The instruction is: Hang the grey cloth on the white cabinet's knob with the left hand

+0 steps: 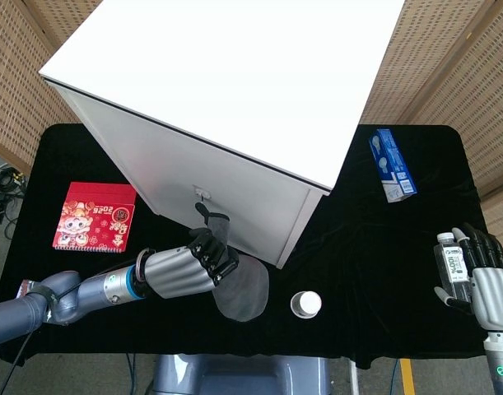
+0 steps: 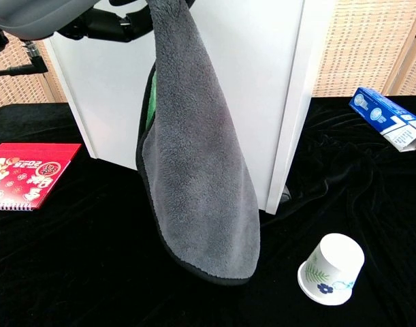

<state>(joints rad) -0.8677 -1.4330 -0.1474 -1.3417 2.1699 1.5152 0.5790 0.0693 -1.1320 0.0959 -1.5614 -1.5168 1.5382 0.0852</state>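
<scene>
Left hand (image 1: 203, 257) pinching the cloth's (image 2: 197, 157) top, rest draped below | knob (image 1: 201, 193) just above my fingertips | I'd lift higher, loop fabric over knob before letting go

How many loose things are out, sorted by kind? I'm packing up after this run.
Cloth: 1, grey cloth
Cup: 1, paper cup
Box: 1, blue box
Calendar: 1, red calendar
Bottle: 1, small bottle
Total: 5

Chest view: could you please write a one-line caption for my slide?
Left hand holds the grey cloth hanging before the white cabinet, beside an upside-down paper cup.
</scene>
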